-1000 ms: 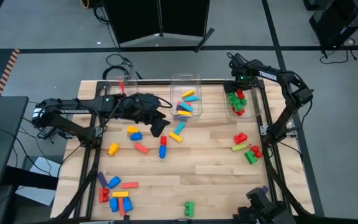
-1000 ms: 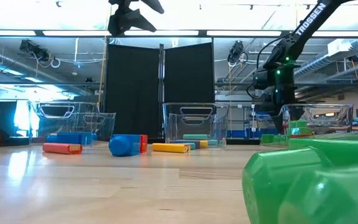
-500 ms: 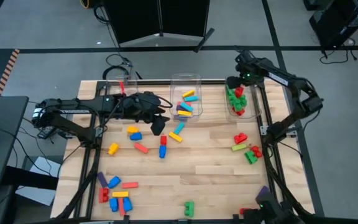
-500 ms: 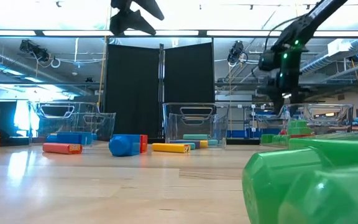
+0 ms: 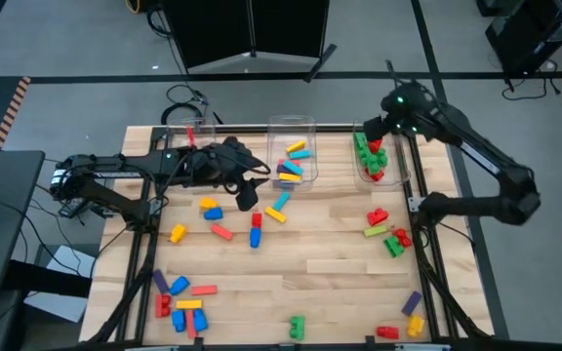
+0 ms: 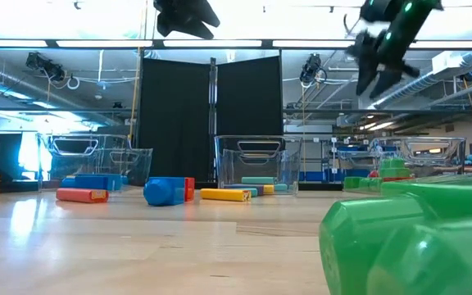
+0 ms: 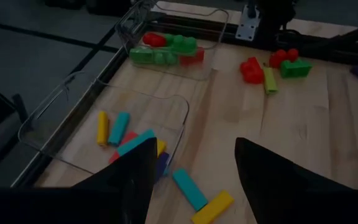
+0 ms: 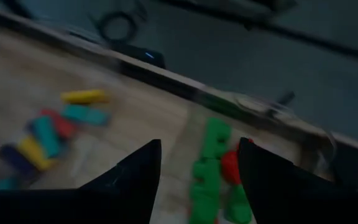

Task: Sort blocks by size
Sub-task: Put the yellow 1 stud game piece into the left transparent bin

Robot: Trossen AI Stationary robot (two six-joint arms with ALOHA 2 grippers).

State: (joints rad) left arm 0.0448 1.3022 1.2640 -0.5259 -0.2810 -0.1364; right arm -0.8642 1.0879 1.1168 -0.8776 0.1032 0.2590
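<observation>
- Many blocks (image 5: 254, 230) scattered across the desk (image 5: 320, 253); some already in the middle bin (image 5: 292, 154) and right bin (image 5: 376, 156).
- Small, light, hard plastic; smooth sides, likely slippery.
- Best pinched across the two flat long sides, near the middle.
- Left hand (image 5: 248, 193) spread, empty, above the desk beside the middle bin.
- Right hand (image 5: 371, 128) spread, empty, high over the right bin.
</observation>
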